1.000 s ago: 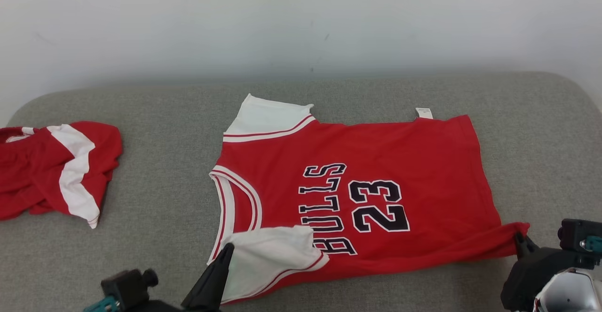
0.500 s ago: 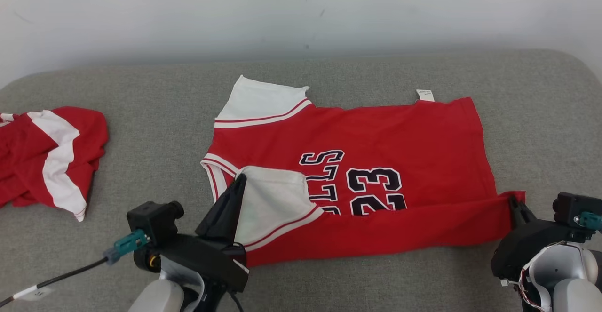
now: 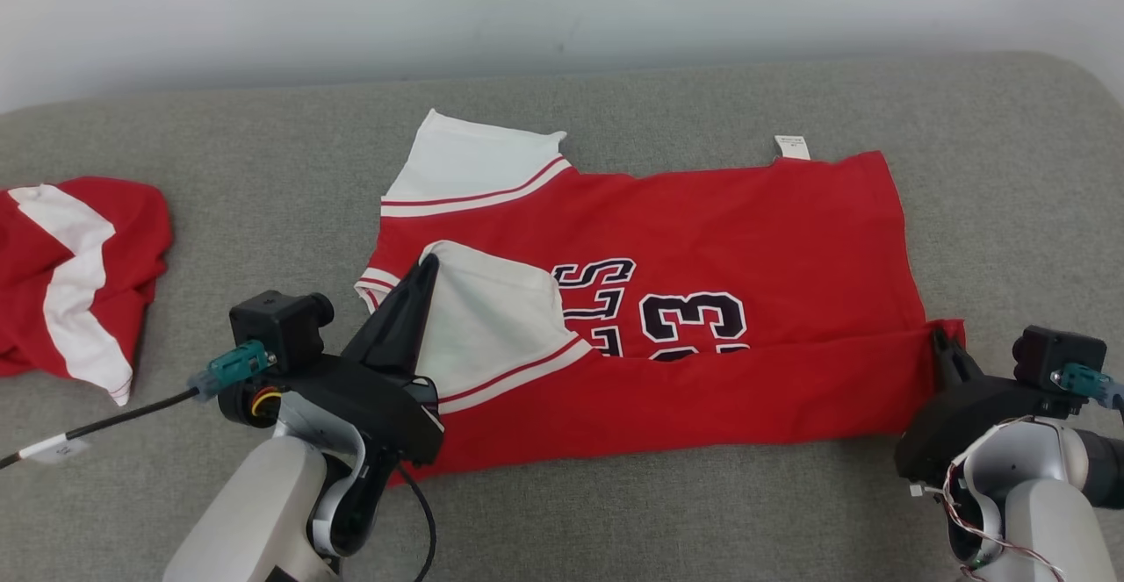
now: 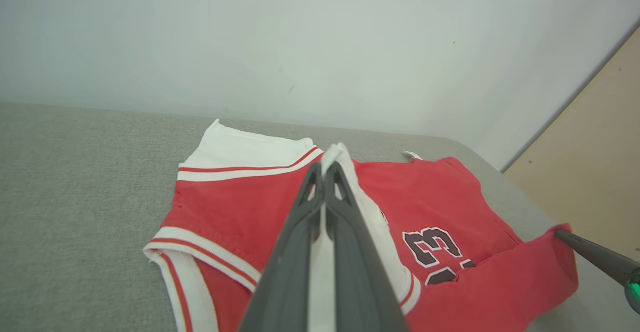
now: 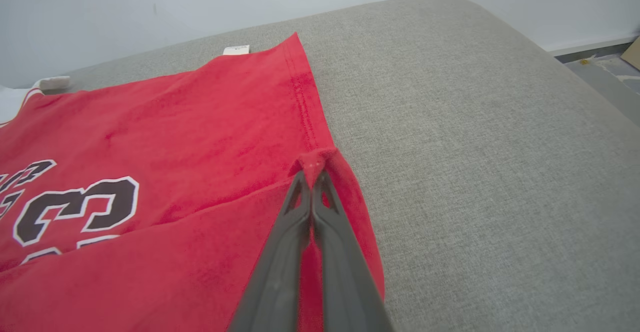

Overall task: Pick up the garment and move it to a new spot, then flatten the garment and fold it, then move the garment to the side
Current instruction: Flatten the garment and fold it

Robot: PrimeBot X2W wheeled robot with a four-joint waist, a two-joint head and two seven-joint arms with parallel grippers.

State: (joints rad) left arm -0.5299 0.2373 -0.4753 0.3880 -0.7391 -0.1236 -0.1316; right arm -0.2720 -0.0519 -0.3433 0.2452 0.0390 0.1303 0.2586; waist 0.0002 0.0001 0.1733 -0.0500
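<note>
The red jersey [image 3: 746, 231] lies spread on the grey bench [image 3: 263, 152], its near edge folded up over the lettering. The left claw [image 3: 428, 263] is pinched tight on the white sleeve [image 3: 492, 319]. The right claw [image 3: 940, 336] is clamped just as tight on the hem corner [image 3: 953, 329].

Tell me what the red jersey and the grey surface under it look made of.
Red jersey: soft matte knit, probably cotton-like; it creases and drapes, with a stitched hem. Grey surface: woven upholstery fabric, likely padded; coarse flecked weave, rounded edge.

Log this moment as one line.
phase: fold | left end effector: shut on jersey sleeve | right end effector: shut on hem corner
</note>
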